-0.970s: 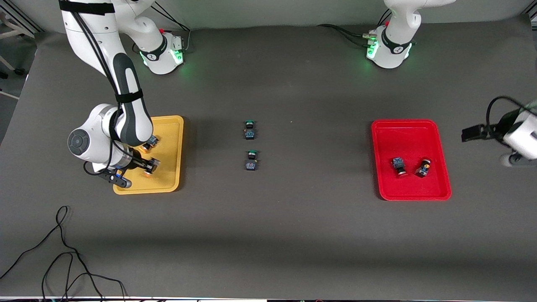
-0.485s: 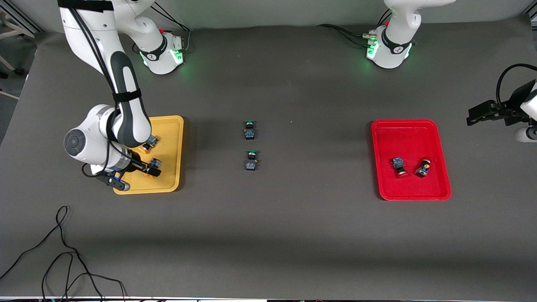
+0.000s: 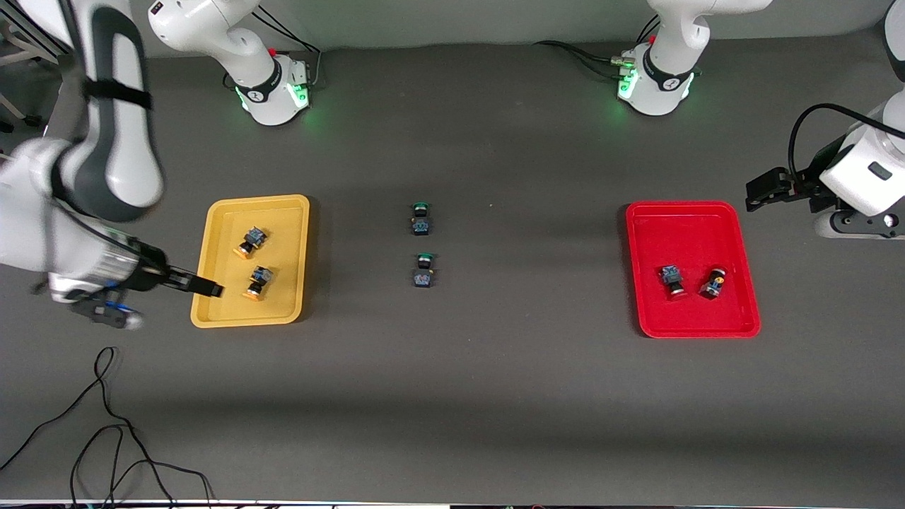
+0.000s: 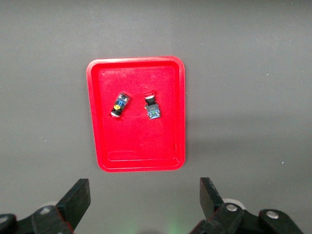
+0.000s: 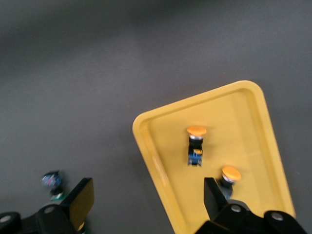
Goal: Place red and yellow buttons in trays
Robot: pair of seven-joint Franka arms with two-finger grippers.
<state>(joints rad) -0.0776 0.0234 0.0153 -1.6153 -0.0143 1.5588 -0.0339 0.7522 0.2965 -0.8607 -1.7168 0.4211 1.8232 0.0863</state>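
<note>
Both orange-capped buttons (image 3: 254, 242) (image 3: 257, 282) lie loose in the yellow tray (image 3: 297, 254), one at twelve o'clock of the other. Both red-capped buttons (image 3: 672, 278) (image 3: 714, 282) sit side by side in the red tray (image 3: 693, 226). Right gripper (image 3: 201, 285) hangs over the yellow tray's rim, jaws spread, holding nothing. Left gripper (image 3: 762, 189) hovers at the red tray's one o'clock, spread wide, empty. Two green-capped switches (image 3: 421, 218) (image 3: 423, 270) rest mid-table.

Dark table (image 3: 495, 396) with trays and loose switches.
On it: yellow tray (image 3: 290, 311), red tray (image 3: 707, 329), two green switches (image 3: 422, 218) between, a cable (image 3: 106, 431).
</note>
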